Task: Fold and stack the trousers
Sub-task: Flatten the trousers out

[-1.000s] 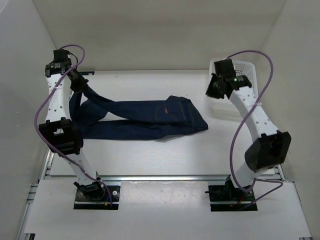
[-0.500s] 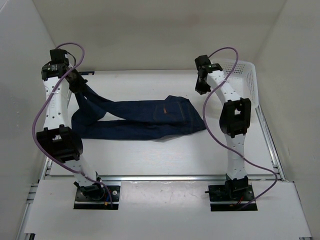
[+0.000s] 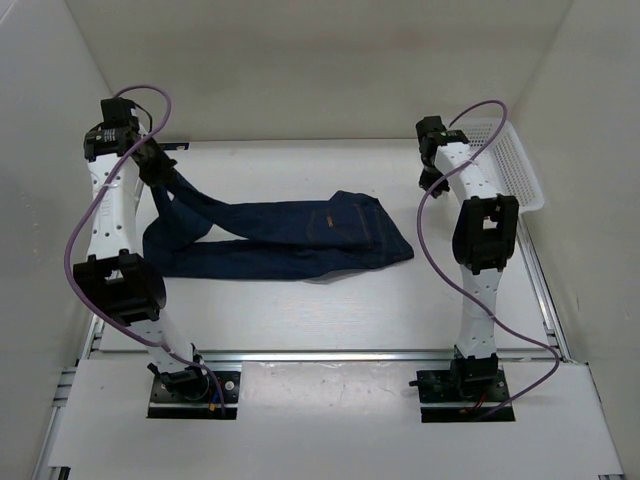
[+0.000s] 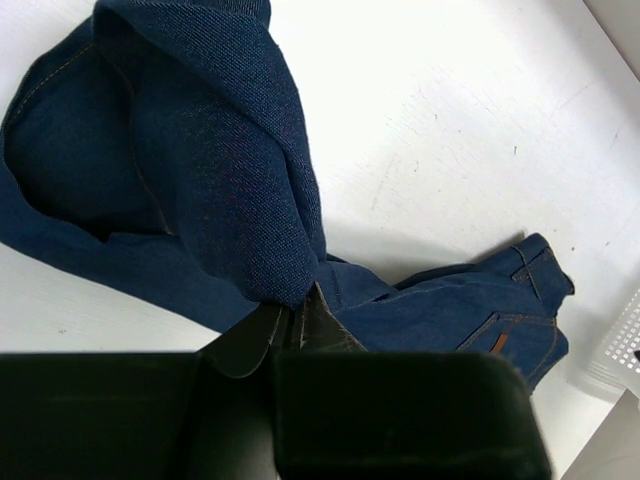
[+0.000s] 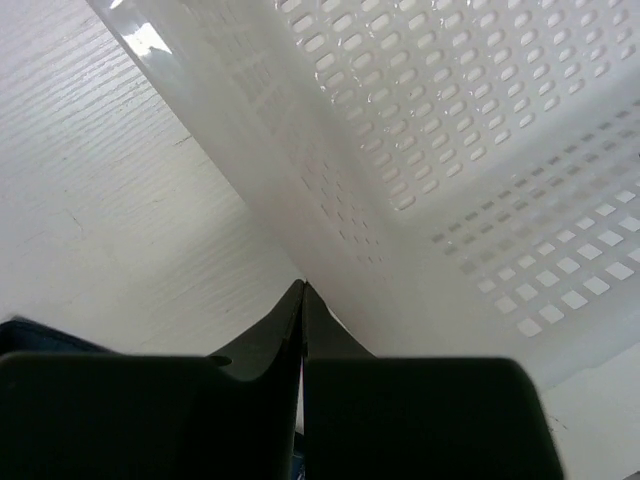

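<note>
Gripping a bunched fold of a leg, the left claw is clenched on the trousers at the end farthest from the basket, and holds that denim lifted off the table. The raised cloth hangs from the claw in a drooping loop. Holding it this way probably readies the legs to be carried over toward the basket and laid on the waist end, which would make the first fold. The rest of the trousers lies flat on the table, legs side by side. The waistband with its small tan patch is the end nearest the basket, though well short of touching it.

The right claw is clenched too, its tips pressed together right at the basket's near rim. It appears only to press against the outside of that thin plastic edge, though the wrist view does not show this plainly. The basket sits tilted, perhaps being kept aside so the fold has room. No fold is finished yet.
</note>
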Controlling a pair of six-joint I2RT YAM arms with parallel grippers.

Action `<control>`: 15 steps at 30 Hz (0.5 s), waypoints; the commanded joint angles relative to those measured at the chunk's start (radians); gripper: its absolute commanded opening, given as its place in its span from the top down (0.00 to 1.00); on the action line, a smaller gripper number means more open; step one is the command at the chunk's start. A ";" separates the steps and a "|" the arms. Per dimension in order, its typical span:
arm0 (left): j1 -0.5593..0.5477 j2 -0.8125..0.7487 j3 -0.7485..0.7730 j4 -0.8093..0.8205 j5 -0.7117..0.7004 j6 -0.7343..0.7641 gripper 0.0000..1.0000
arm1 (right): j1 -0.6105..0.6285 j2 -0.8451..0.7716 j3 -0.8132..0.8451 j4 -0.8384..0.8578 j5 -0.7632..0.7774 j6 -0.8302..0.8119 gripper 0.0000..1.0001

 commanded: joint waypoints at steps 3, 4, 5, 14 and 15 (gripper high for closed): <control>-0.010 -0.040 -0.008 0.016 0.031 0.005 0.90 | 0.010 -0.086 0.001 -0.005 0.016 0.011 1.00; -0.021 -0.040 -0.008 0.016 0.031 0.005 0.90 | 0.010 -0.106 -0.010 0.011 0.005 0.011 1.00; -0.021 -0.040 -0.008 0.016 0.031 0.005 0.90 | 0.020 -0.123 -0.033 0.036 -0.033 -0.003 1.00; -0.021 -0.100 -0.013 -0.033 -0.012 0.027 0.90 | 0.106 -0.494 -0.344 0.205 -0.312 -0.012 0.17; -0.021 -0.117 -0.031 -0.034 -0.012 0.028 0.90 | 0.106 -0.507 -0.375 0.220 -0.313 -0.012 0.07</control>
